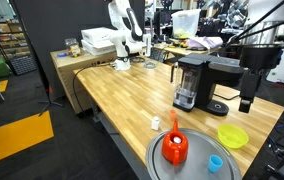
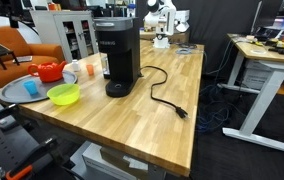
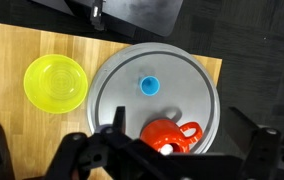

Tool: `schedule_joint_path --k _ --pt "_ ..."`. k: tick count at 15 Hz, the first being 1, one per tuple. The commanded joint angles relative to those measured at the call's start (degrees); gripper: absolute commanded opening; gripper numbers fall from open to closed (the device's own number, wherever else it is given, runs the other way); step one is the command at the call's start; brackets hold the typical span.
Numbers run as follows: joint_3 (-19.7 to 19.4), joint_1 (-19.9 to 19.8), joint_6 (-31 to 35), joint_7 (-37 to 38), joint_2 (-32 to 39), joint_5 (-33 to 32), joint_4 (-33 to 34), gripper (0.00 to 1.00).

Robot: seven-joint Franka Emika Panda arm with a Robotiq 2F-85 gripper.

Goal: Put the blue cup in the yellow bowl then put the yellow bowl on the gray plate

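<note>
The small blue cup point(image 3: 150, 85) stands upright on the large gray plate point(image 3: 197, 75), near its middle. It also shows in both exterior views point(image 1: 216, 162) point(image 2: 30, 87). The yellow bowl point(image 3: 55, 82) sits empty on the wooden table beside the plate point(image 1: 197, 170), apart from it, in both exterior views point(image 1: 232, 135) point(image 2: 64, 95). My gripper point(image 3: 182, 150) hangs high above the plate, open and empty, with its jaws framing the red kettle. In an exterior view it point(image 1: 247, 100) hovers beside the coffee machine.
A red kettle-like object point(image 3: 170, 135) stands on the gray plate point(image 2: 7, 92) next to the cup. A black coffee machine point(image 1: 194, 80) with a trailing cord point(image 2: 167, 100) stands behind the bowl. A small white cylinder point(image 1: 156, 123) stands near the plate. The table edge is close.
</note>
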Motion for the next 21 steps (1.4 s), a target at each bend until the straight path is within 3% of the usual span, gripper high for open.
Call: schedule_joint_path --k 1,9,10,19,21 --pt "-0.17 -0.23 3.34 -2.14 1.60 0.94 0.10 1.00" --pt "3.54 0.20 9.52 0.60 11.11 -2.85 0.51 1.00" --pt "2.79 0.10 7.18 -0.54 9.45 -1.10 -0.08 1.00" --pt "2.93 0.09 7.73 -0.42 9.88 -1.25 -0.03 1.00" --pt "3.96 -0.23 9.59 2.98 10.35 -4.30 -0.52 1.00"
